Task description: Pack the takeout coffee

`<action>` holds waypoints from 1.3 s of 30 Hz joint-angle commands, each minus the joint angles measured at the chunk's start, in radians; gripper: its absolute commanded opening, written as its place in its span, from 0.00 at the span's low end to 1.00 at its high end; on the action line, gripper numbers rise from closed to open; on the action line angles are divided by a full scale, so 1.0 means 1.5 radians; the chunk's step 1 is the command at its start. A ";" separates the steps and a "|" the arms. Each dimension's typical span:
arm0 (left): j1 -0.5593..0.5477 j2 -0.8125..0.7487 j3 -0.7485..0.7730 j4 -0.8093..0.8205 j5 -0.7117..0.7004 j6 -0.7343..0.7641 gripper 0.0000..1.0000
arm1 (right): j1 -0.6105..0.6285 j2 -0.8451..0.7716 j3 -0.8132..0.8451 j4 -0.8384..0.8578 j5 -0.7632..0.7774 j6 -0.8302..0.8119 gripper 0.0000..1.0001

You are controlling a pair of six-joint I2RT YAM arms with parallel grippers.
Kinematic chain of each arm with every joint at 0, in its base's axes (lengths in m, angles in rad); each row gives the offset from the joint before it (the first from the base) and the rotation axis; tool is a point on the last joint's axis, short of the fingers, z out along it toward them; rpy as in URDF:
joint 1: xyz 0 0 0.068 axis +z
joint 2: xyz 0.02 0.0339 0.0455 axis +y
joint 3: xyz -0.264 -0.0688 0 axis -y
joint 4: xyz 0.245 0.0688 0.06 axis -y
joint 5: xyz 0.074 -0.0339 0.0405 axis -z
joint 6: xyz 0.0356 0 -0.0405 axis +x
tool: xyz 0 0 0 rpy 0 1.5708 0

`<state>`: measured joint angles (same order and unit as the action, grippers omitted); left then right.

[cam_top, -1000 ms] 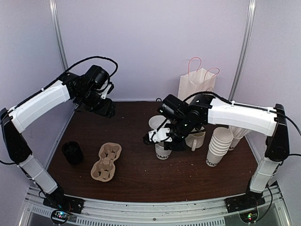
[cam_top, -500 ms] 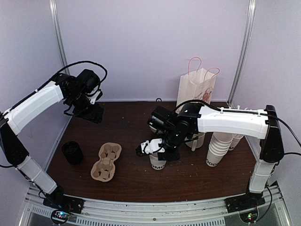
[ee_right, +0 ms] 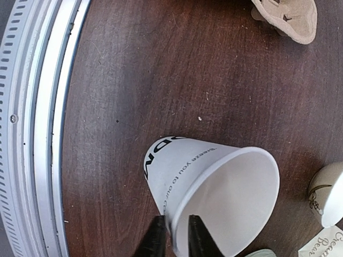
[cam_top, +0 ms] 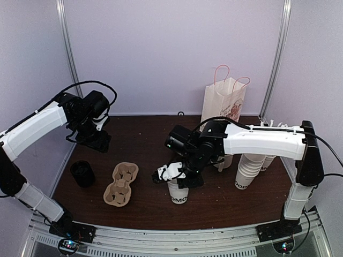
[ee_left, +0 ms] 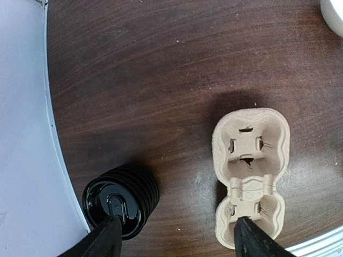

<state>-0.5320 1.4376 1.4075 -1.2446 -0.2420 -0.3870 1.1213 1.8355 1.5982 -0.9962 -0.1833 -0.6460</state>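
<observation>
- Brown worktop (cam_top: 144,206) lies bare between its near edge and the paper cup (cam_top: 178,191), which is just right of the carrier (cam_top: 121,184).
- Right claw (ee_right: 172,235) pinches the cup's rim, arm stretched leftward.
- Left claw (ee_left: 177,241) hangs spread wide above the carrier.

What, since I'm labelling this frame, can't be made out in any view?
- Lettering on the paper cup: partly wrapped out of sight in both the right wrist and top views.
- Grip of the right hand: top view, hidden under its wrist.
- Count in the lid stack: left wrist view, a finger of the left hand covers its near edge.
- Print on the paper bag: top view, too small.
</observation>
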 commanded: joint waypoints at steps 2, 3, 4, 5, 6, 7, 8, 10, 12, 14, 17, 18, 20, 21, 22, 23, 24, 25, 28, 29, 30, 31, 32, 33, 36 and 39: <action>0.000 -0.021 0.000 0.022 0.022 -0.001 0.75 | 0.002 -0.012 0.020 -0.041 -0.009 0.013 0.28; 0.000 -0.021 0.003 0.019 0.021 0.000 0.75 | 0.001 -0.028 0.029 -0.052 -0.010 0.015 0.30; 0.000 -0.022 0.006 0.020 0.019 0.000 0.75 | -0.001 -0.047 0.037 -0.061 -0.013 0.017 0.32; 0.000 -0.022 0.010 0.020 0.017 0.001 0.76 | -0.005 -0.066 0.045 -0.073 -0.018 0.017 0.33; 0.000 -0.021 0.013 0.024 0.017 0.002 0.76 | -0.013 -0.081 0.055 -0.082 -0.030 0.017 0.34; 0.000 -0.017 0.018 0.026 0.019 0.002 0.75 | -0.024 -0.093 0.066 -0.097 -0.047 0.016 0.35; 0.000 -0.012 0.025 0.027 0.022 0.002 0.75 | -0.036 -0.101 0.079 -0.121 -0.064 0.017 0.35; 0.000 -0.002 0.038 0.029 0.029 0.001 0.75 | -0.072 -0.117 0.100 -0.162 -0.091 0.023 0.33; 0.000 0.001 0.046 0.036 0.036 -0.001 0.75 | -0.113 -0.140 0.099 -0.194 -0.096 0.021 0.32; 0.000 0.000 0.046 0.047 0.040 -0.002 0.75 | -0.158 -0.177 0.068 -0.206 -0.075 0.015 0.32; 0.000 0.005 0.046 0.061 0.043 -0.001 0.76 | -0.234 -0.240 0.018 -0.219 -0.056 0.002 0.33; 0.000 0.009 0.046 0.065 0.043 -0.001 0.77 | -0.265 -0.255 0.009 -0.228 -0.062 -0.002 0.33; 0.000 0.019 0.046 0.068 0.044 0.001 0.78 | -0.335 -0.283 -0.006 -0.239 -0.081 -0.012 0.34; 0.000 0.025 0.047 0.070 0.045 0.002 0.79 | -0.349 -0.297 -0.012 -0.246 -0.087 -0.020 0.35; 0.000 0.031 0.050 0.070 0.047 0.003 0.79 | -0.370 -0.313 -0.018 -0.254 -0.091 -0.028 0.37; 0.000 0.037 0.053 0.069 0.051 0.004 0.79 | -0.394 -0.327 -0.020 -0.266 -0.097 -0.040 0.39; 0.000 0.043 0.056 0.069 0.055 0.004 0.79 | -0.407 -0.338 -0.025 -0.282 -0.107 -0.052 0.42; 0.000 0.049 0.059 0.070 0.056 0.005 0.79 | -0.420 -0.347 -0.031 -0.296 -0.113 -0.064 0.45; 0.000 0.063 0.066 0.070 0.060 0.005 0.79 | -0.437 -0.365 -0.067 -0.329 -0.094 -0.092 0.48; 0.000 0.066 0.067 0.072 0.062 0.004 0.79 | -0.439 -0.368 -0.081 -0.340 -0.082 -0.100 0.48; 0.000 0.069 0.067 0.075 0.065 0.002 0.78 | -0.440 -0.370 -0.092 -0.347 -0.072 -0.106 0.47; 0.000 0.069 0.065 0.079 0.069 0.000 0.79 | -0.442 -0.371 -0.103 -0.352 -0.064 -0.109 0.47; 0.000 0.069 0.062 0.083 0.072 -0.002 0.78 | -0.442 -0.373 -0.111 -0.355 -0.058 -0.112 0.46; 0.000 0.069 0.059 0.087 0.075 -0.005 0.79 | -0.442 -0.373 -0.119 -0.354 -0.053 -0.113 0.46; 0.000 0.071 0.053 0.094 0.080 -0.009 0.79 | -0.442 -0.370 -0.134 -0.343 -0.036 -0.114 0.43; 0.000 0.071 0.049 0.096 0.082 -0.009 0.78 | -0.442 -0.363 -0.140 -0.326 -0.020 -0.110 0.40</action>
<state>-0.5320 1.5402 1.4719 -1.1416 -0.1387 -0.3885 0.4644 1.2865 1.3983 -1.4948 -0.2665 -0.8009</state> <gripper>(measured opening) 0.785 0.422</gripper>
